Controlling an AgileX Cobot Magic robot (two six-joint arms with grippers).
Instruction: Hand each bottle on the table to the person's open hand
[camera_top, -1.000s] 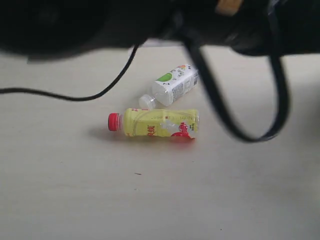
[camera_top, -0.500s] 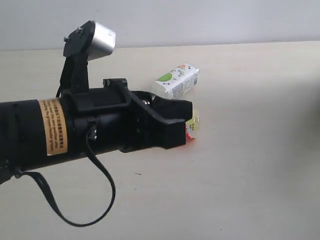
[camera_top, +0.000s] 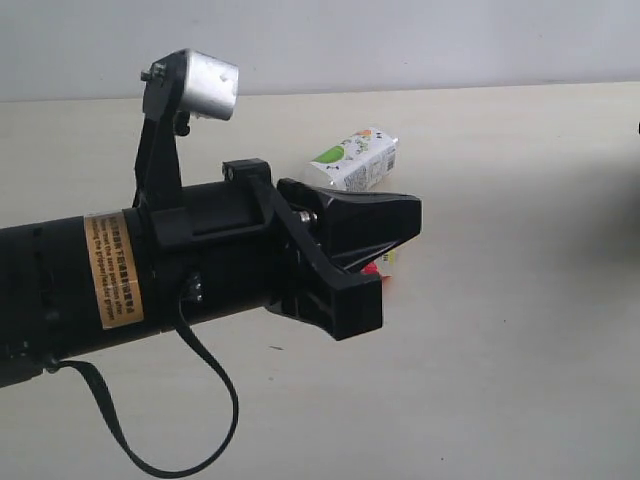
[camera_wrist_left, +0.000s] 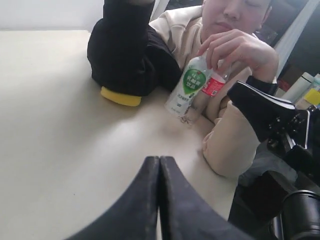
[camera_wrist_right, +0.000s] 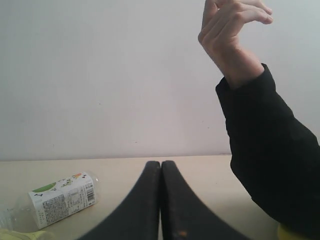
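The squarish white bottle (camera_top: 355, 160) lies on the table (camera_top: 520, 330), also low in the right wrist view as the white bottle (camera_wrist_right: 60, 200). The yellow bottle (camera_top: 383, 259) is almost wholly hidden behind my left gripper (camera_top: 405, 215), which hangs shut and empty in front of it. A corner of the yellow bottle (camera_wrist_right: 15, 234) shows beside my shut, empty right gripper (camera_wrist_right: 161, 162). My left gripper (camera_wrist_left: 159, 158) faces the person, whose hand (camera_wrist_left: 240, 47) holds the green-white labelled bottle (camera_wrist_left: 189, 85) and red-labelled bottle (camera_wrist_left: 214, 86) upright. The person's other hand (camera_wrist_right: 232, 25) is raised, fingers curled.
The person's black-sleeved arm (camera_wrist_left: 127, 50) rests on the table over a yellow object (camera_wrist_left: 120, 96). My left arm and its cable loop (camera_top: 215, 400) fill the left half of the exterior view. The right arm (camera_wrist_left: 280, 125) stands close beside the person.
A second ago the yellow bottle lay in full view under dark blurs. My left arm has moved down from the top of the view and now covers it.
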